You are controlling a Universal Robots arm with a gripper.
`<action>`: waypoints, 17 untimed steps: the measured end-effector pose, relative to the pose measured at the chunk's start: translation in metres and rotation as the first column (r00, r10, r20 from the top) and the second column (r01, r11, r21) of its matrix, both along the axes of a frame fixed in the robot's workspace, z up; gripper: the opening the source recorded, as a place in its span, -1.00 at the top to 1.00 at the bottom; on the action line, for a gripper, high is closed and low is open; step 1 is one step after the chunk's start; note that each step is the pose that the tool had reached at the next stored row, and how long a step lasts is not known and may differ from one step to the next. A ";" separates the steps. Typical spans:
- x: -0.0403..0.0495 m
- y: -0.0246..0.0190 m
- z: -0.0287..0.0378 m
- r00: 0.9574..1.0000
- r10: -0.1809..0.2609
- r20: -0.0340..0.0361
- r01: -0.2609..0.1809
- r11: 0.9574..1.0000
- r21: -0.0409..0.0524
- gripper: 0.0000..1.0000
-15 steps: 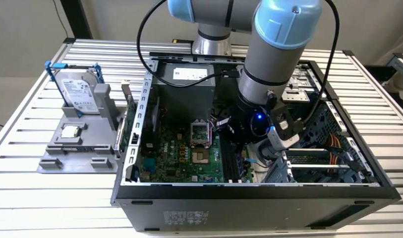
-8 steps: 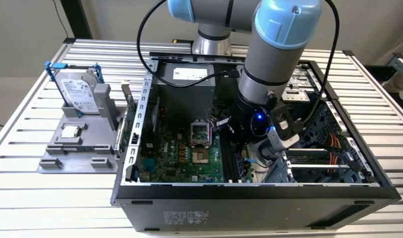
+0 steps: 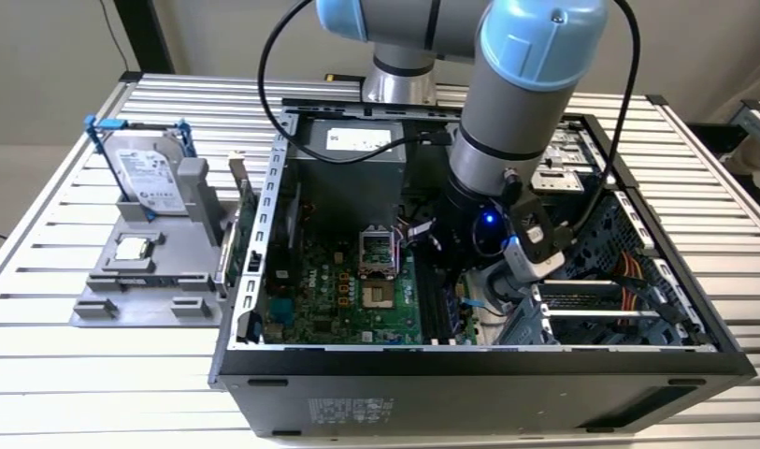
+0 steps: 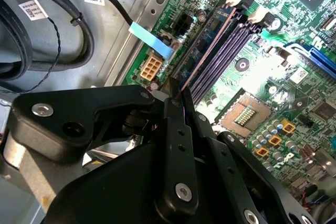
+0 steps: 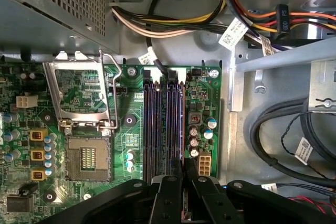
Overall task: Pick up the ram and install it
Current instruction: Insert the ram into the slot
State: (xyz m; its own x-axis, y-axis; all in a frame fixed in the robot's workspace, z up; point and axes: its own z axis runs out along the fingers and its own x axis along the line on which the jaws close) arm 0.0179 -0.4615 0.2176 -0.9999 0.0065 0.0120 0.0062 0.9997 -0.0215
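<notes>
On the exterior view's left a grey holder (image 3: 143, 281) sits on the slatted metal table (image 3: 55, 374); a silver hard drive (image 3: 149, 173) with blue clips stands upright in it, and a small square processor chip (image 3: 133, 248) lies flat just in front of the drive; to the right of the holder the open computer case (image 3: 480, 374) lies on its side, with the green motherboard (image 3: 336, 295) on its floor and the empty processor socket (image 3: 377, 254) with its raised metal frame near the board's middle; further right the arm (image 3: 517, 94) reaches down into the case, and its gripper (image 3: 461, 290) hangs low over the black memory slots (image 3: 438, 309) at the board's right edge; orange and yellow cables (image 3: 617, 299) run through the bay on the far right. In the second wrist view the gripper's (image 4: 181, 103) black fingers (image 4: 176, 129) are drawn narrow and pinch the ram (image 4: 207, 51), a thin stick seen edge-on, which stretches away from the fingertips along the dark slots (image 4: 226, 51) and stands in or just above the outermost one; whether it is fully seated I cannot tell; a blue-tagged cable (image 4: 152, 38) lies just beside it. In the first wrist view the gripper (image 5: 184, 182) sits at the near end of the slots (image 5: 160, 124), the ram (image 5: 182, 124) running along their right side; the open socket (image 5: 86, 156) lies to one side.
</notes>
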 end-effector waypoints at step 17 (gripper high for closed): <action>-0.0008 0.0006 0.0007 1.000 -0.017 0.001 0.017 1.000 -0.001 1.00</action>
State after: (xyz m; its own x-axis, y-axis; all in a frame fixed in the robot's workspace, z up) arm 0.0171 -0.4610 0.2183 -0.9997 0.0238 0.0113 0.0235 0.9995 -0.0225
